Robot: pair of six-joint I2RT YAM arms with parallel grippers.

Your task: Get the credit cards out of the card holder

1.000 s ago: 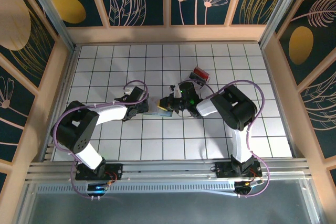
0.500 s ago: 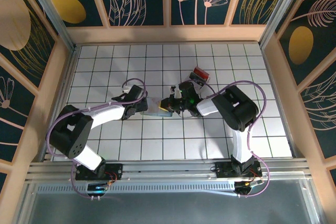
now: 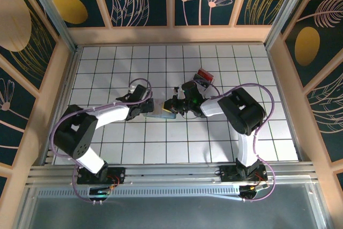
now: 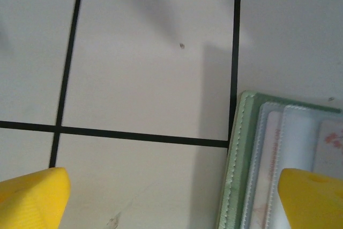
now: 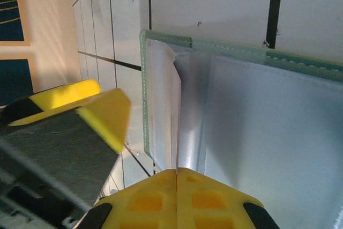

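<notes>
The card holder lies open on the tiled floor between my two grippers. In the left wrist view its green-grey stitched edge and clear pockets holding pale credit cards come in at the lower right. My left gripper is open, one finger over the floor and the other over the holder's edge. My right gripper is shut on the edge of a thin clear pocket sheet, standing up from the holder's pocket panel. From above, the right gripper faces the left gripper.
A clear plastic box with red and black contents sits just behind the right arm. The left gripper's yellow finger hangs close to the holder's left edge. Wooden walls ring the tiled floor.
My left gripper has risen a little. The right gripper has stayed shut at the holder with hardly any movement.
</notes>
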